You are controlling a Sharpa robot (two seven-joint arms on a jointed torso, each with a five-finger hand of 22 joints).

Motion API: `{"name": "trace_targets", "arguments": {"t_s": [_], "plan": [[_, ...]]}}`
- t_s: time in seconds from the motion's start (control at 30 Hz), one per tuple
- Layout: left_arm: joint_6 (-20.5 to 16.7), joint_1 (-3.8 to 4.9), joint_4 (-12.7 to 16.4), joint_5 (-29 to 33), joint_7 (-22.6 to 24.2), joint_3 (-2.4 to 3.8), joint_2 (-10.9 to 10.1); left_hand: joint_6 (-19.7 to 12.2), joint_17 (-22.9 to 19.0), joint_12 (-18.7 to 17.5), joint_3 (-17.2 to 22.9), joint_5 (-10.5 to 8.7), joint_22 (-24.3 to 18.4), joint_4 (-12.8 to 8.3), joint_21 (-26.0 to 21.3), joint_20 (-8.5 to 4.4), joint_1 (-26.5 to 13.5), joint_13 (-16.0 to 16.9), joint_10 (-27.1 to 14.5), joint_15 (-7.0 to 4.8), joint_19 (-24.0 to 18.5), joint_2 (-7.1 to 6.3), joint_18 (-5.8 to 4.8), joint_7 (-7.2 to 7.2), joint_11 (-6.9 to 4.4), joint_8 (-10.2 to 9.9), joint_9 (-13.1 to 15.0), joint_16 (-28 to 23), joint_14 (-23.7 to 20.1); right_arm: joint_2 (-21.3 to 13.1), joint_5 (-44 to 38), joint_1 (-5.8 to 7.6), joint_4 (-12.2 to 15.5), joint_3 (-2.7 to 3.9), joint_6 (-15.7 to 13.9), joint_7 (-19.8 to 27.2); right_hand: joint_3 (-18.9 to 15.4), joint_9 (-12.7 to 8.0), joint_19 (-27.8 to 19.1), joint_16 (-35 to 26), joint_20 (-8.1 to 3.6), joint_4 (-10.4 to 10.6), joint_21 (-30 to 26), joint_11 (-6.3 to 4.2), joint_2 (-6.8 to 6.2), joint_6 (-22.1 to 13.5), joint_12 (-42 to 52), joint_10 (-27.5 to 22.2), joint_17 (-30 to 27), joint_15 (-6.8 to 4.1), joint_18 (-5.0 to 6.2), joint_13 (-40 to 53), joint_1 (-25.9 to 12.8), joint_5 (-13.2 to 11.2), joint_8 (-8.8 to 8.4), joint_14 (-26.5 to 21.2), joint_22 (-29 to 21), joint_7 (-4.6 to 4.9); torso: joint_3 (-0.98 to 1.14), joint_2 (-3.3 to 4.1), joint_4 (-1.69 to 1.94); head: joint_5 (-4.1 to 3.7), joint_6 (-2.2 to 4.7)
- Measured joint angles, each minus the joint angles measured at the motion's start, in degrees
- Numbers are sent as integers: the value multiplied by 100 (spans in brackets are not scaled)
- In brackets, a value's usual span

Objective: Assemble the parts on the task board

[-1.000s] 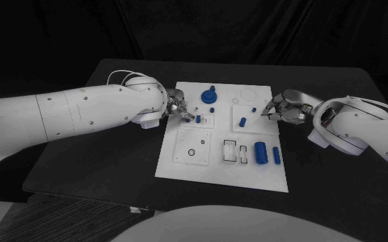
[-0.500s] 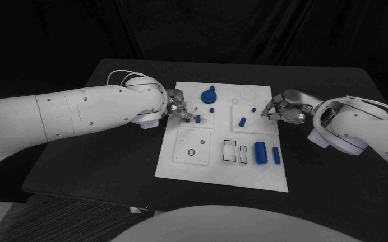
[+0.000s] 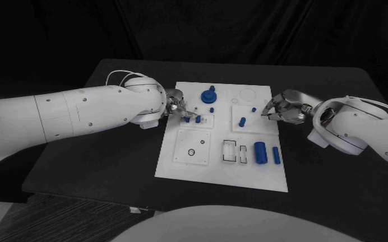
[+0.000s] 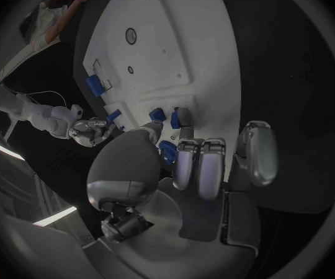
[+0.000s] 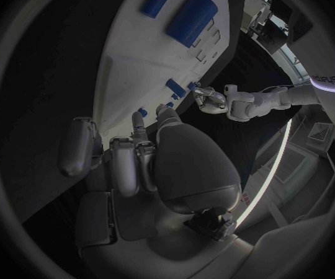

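Left hand (image 3: 177,109) lower, over pegs (image 3: 192,119)

White task board (image 3: 212,158) on black table (image 3: 113,158), both hands (image 3: 176,109) at its edges

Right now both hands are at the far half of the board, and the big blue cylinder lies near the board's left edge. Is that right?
Not quite. The big blue cylinder lies in the near half, toward the right edge of the board, beside a thinner blue peg; the head view shows it. The left hand and right hand are indeed at the far half.
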Motion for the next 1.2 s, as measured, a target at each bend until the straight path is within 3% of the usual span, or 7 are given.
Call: {"name": "trace_targets", "arguments": {"t_s": [0.3,0.37,0.43,0.7,1.07,1.13,1.2], "plan": [[-24,-4,2,-2,27,-3,-11,0,0,0,-1,3,0,0,0,0,0,0,0,0,0,0,0,0,0,68,63,0,0,2,0,-1,-1,0,0,0,0,0,0,0,0,0,0,0,0,-1,0,0,0,0,0,0,0,0,0,0,0,1,0,2,1,4,0],[-27,-5,3,-3,31,-4,-13,0,0,0,-3,3,0,1,0,0,0,0,0,0,0,1,0,0,0,68,112,0,0,3,0,-1,-1,0,0,0,0,0,0,0,0,0,0,0,0,-1,0,0,0,0,0,0,0,0,0,0,0,1,0,2,1,8,0],[-30,-6,2,-4,32,-5,-16,0,0,0,-253,3,0,31,0,0,-38,0,0,0,0,39,0,-1,-1,134,215,0,0,4,0,-1,-1,0,0,0,0,0,0,0,0,0,-1,0,0,-2,0,0,0,0,0,0,0,0,0,0,0,1,0,2,1,10,0],[-38,-8,1,-11,37,-6,-26,0,0,0,-253,4,0,30,0,-1,-33,0,0,0,1,40,0,-1,-1,223,400,0,0,6,0,-2,-3,0,0,0,0,0,0,0,0,0,-1,0,0,-31,0,0,0,0,0,0,0,0,0,0,0,29,0,3,1,9,0],[-47,-13,-1,-16,41,-10,-33,-31,0,1,-263,35,0,22,0,-2,73,0,-1,0,3,146,0,-31,-2,443,404,0,0,8,0,-4,-4,0,1,0,0,0,0,0,0,0,-44,0,0,-31,0,0,0,0,0,0,0,0,0,0,0,29,0,3,1,10,0],[-48,-13,-2,-17,41,-10,-33,-32,0,1,-522,37,0,17,0,-2,73,0,-1,0,4,146,0,-31,-2,475,404,0,0,8,0,-5,-5,0,1,0,0,0,0,0,0,0,-44,0,0,-31,0,0,0,0,0,0,0,0,0,0,0,28,0,3,0,13,0],[-49,-15,-2,-18,41,-10,-36,-32,0,1,-521,37,0,15,0,-2,73,0,-1,0,4,146,0,-31,-3,505,404,0,0,10,0,-6,-6,0,1,0,0,0,0,0,0,0,-44,0,0,-31,0,0,0,0,0,0,0,0,0,0,0,28,0,3,0,13,0]]}}
